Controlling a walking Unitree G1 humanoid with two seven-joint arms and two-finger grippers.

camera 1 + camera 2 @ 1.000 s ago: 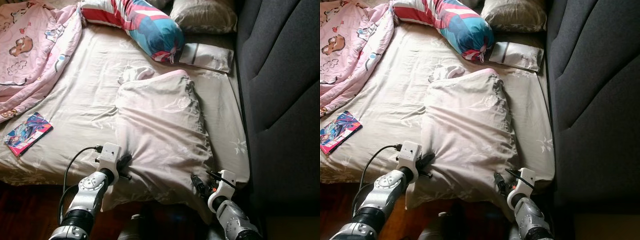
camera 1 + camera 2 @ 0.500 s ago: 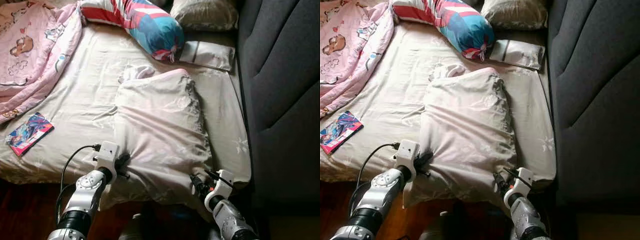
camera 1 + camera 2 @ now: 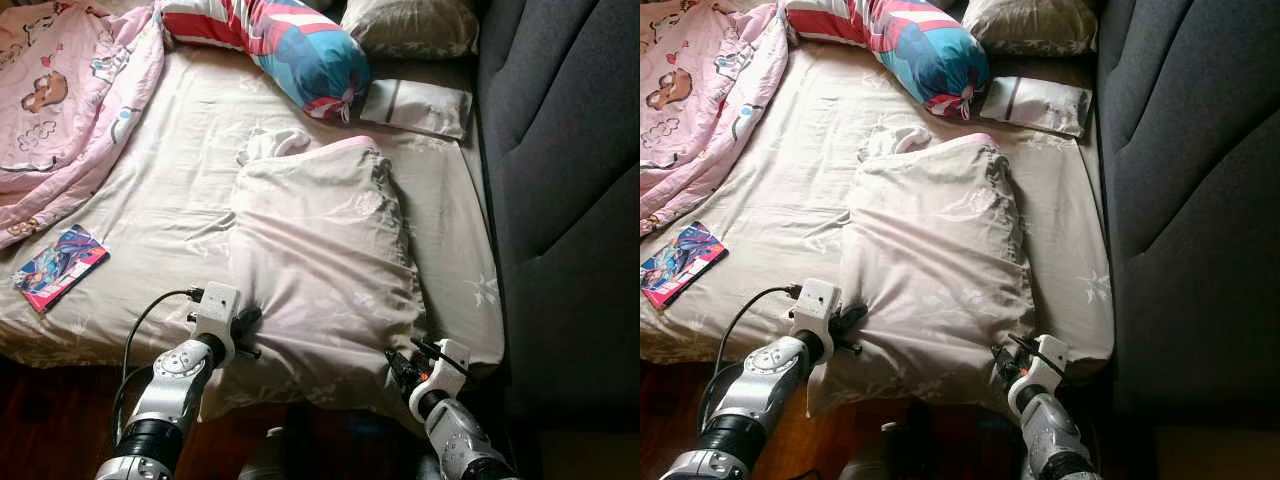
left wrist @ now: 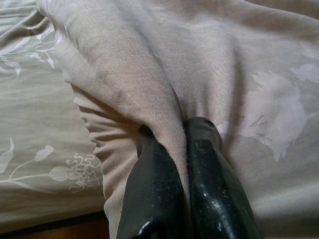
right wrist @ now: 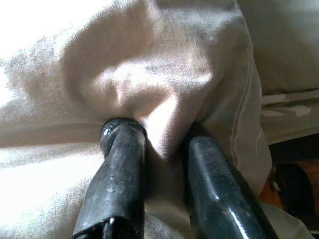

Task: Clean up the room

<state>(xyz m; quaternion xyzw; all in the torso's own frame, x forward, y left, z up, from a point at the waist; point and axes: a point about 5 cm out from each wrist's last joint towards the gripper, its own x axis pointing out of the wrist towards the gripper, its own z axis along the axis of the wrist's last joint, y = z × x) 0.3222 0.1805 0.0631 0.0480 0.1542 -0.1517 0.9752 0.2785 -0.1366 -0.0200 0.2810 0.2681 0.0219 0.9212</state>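
Observation:
A large beige pillow lies lengthwise on the bed, its near end hanging over the bed's front edge. My left gripper is shut on a fold of the pillow's near left corner; the wrist view has cloth pinched between its black fingers. At the near right corner my right gripper is open around the pillow fabric, which bunches between its fingers.
A pink cartoon blanket is heaped at the far left. A colourful book lies near the bed's front left. A striped bolster, a grey pillow and a small flat cushion sit at the back. A dark headboard rises on the right.
My left gripper keeps its hold on the pillow. The view has shifted slightly; the pillow's near end sits a little differently over the bed's edge.

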